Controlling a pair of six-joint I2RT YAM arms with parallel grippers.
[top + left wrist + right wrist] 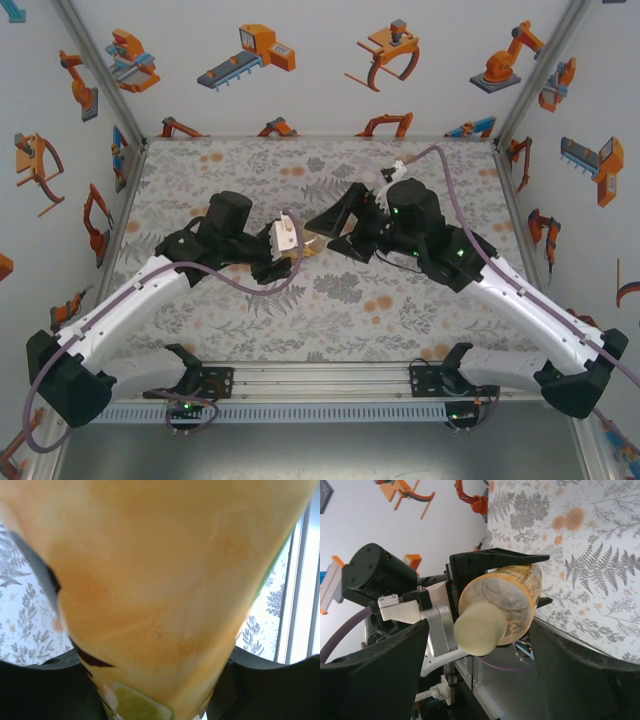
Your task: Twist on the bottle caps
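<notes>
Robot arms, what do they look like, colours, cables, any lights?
Both match: the left arm and right arm have glossy white link shells between bulky black joint housings. A mauve cable runs along each. Small green lights glow on the right arm's black sections. The right gripper has two broad, angular black fingers.

Top camera: high behind the arm bases (205, 382), looking down over the whole bench (330, 300). Left wrist camera: hard against the juice bottle (160, 580). Right wrist camera: close, facing the same bottle end-on.

Floral tablecloth (330, 320) (robot-print walls (320, 100))
</notes>
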